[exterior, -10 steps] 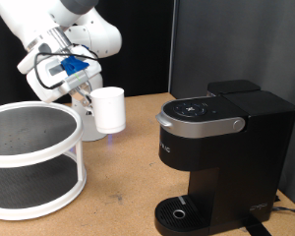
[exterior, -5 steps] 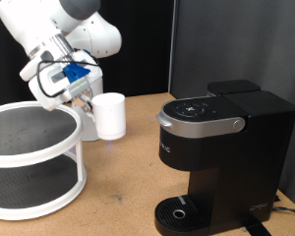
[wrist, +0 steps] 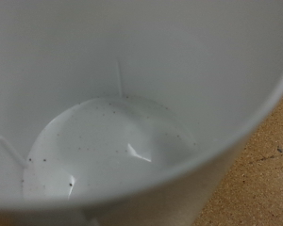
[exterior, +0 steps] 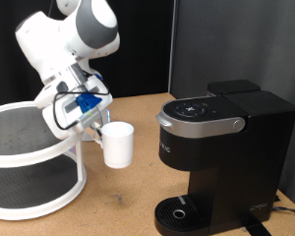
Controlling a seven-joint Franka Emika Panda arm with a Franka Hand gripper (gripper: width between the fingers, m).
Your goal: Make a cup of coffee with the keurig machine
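Exterior view shows the claw [exterior: 96, 127] clamped on the white cup [exterior: 118, 145] at its handle side, holding it upright above the brown counter [exterior: 128, 192]. The cup hangs between the white two-tier rack [exterior: 34, 157] on the exterior view's left and the black keurig machine [exterior: 221, 157] on the right. Wrist view looks down into the cup [wrist: 113, 141], its inside flecked with dark specks.

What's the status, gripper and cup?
Gripper gripping the cup by its side, carried above table. Keurig machine at right, lid down, drip tray bare. White rack beside.
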